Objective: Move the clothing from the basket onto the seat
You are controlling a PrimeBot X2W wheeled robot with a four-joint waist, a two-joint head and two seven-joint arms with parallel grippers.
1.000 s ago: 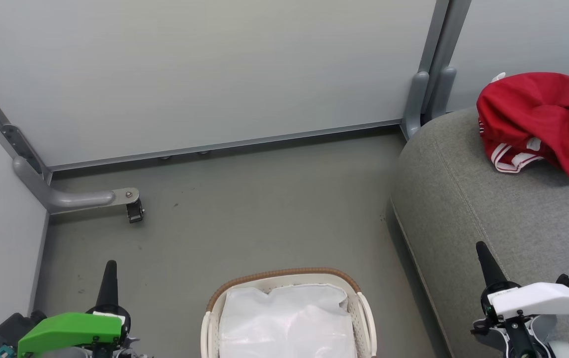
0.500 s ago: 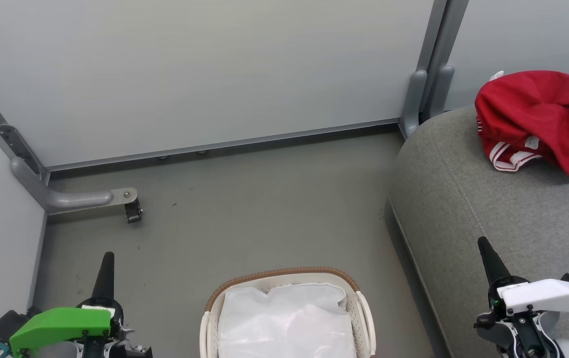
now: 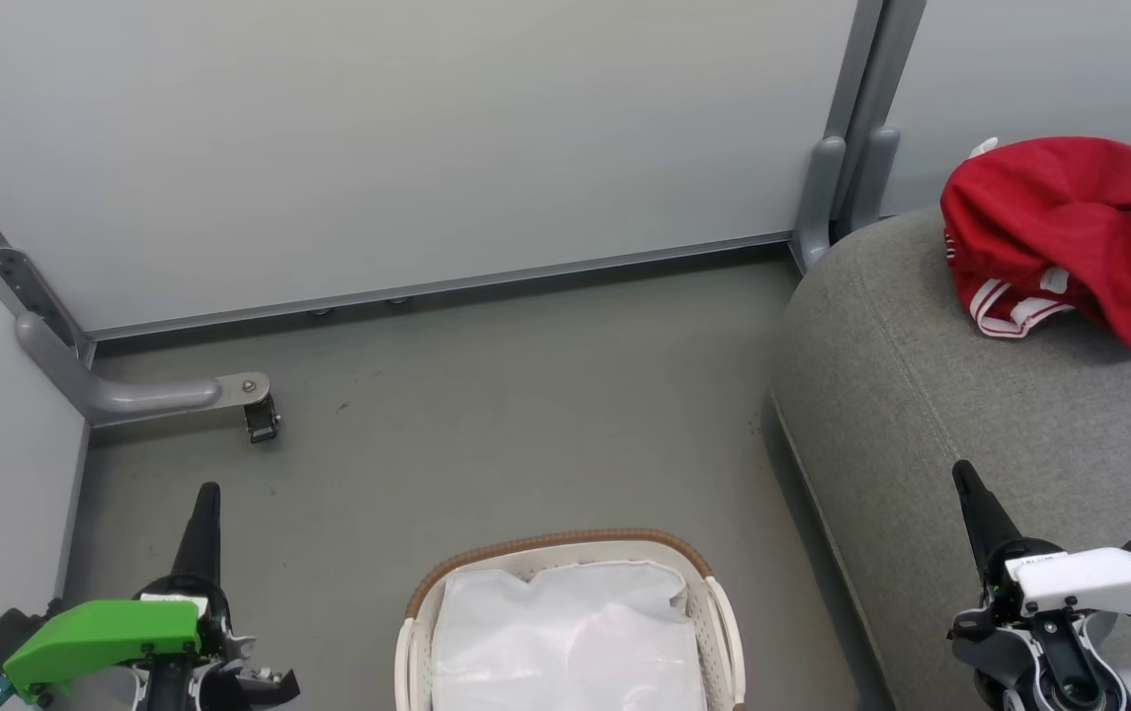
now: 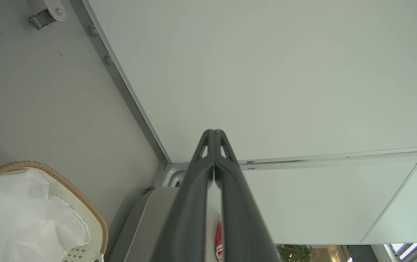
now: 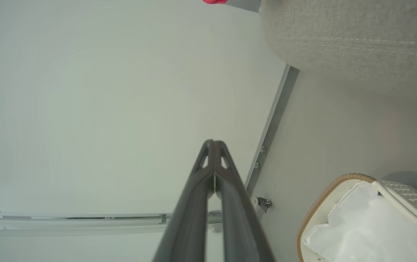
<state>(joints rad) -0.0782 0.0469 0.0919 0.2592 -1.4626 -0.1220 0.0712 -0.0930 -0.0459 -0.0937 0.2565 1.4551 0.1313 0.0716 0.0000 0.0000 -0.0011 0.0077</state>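
Red clothing (image 3: 1079, 232) with white stripes lies bunched on the grey seat (image 3: 960, 395) at the right; a red sliver (image 4: 218, 236) peeks past the left fingers, and a scrap (image 5: 213, 1) sits at the top edge of the right wrist view. The basket (image 3: 565, 553) stands on the floor at the bottom centre, holding the white liner cloth (image 3: 565, 642) and no red fabric that I can see. My left gripper (image 3: 207, 494) is shut and empty at the lower left, left of the basket. My right gripper (image 3: 965, 476) is shut and empty over the seat's front part.
Pale partition walls (image 3: 427, 128) close off the back and left. A grey support foot with a caster (image 3: 259, 420) juts onto the floor at the left. A grey post (image 3: 847, 168) stands in the corner behind the seat. Bare grey floor (image 3: 525, 415) lies between basket and wall.
The head view has shifted slightly, so the scene sits a little higher and further left. Both grippers' fingertips show a little higher in the view; both stay shut.
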